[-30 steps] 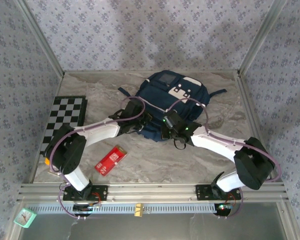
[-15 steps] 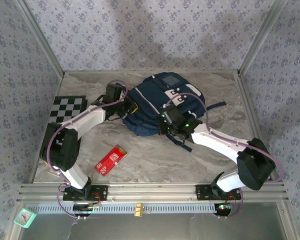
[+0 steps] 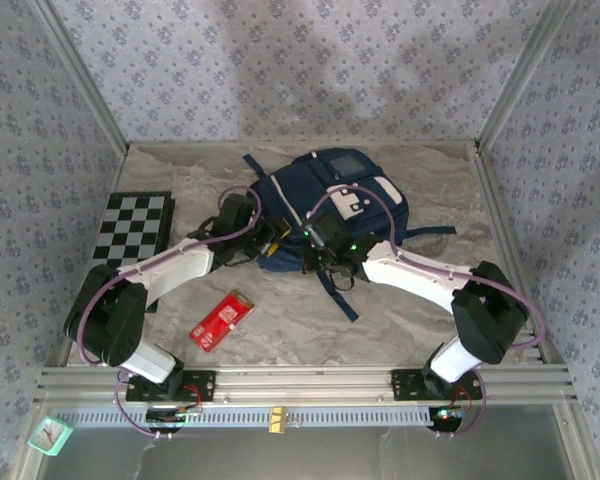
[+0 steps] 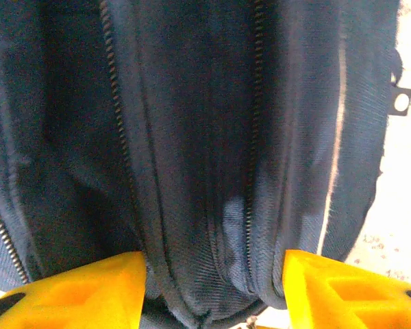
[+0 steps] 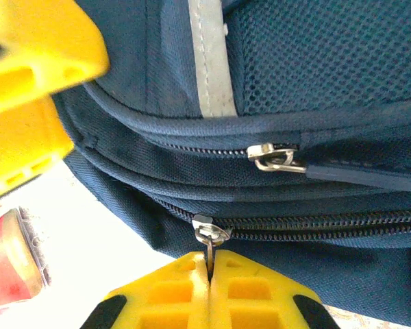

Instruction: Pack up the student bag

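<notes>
A grey marbled tabletop (image 3: 410,320) takes up the middle of the top view, walled by patterned panels. The student bag (image 3: 330,190), a large navy-blue fabric backpack with white trim and a white buckle patch, lies in the upper centre of that surface. One dark strap (image 3: 342,298) trails down toward the lower middle.

Two white arms reach in from the bottom edge and meet at the bag's lower rim. The left gripper (image 3: 270,240) sits at the bag's lower left. In the left wrist view its yellow fingers (image 4: 89,291) are spread wide, and a bulge of the bag (image 4: 205,137) with two zipper tracks lies between them. The right gripper (image 3: 320,252) is at the bag's lower middle. In the right wrist view, at the bottom centre, its yellow fingers (image 5: 240,288) are pressed together on the lower silver metal zipper pull (image 5: 209,233).

A black-and-white checkered board (image 3: 130,235) lies flat at the left of the table. A flat red rectangular packet (image 3: 221,319) rests lower left of the bag, apart from it.

Above the pinched pull, a second silver zipper pull (image 5: 277,157) lies free on the bag (image 5: 329,68), right of centre.
</notes>
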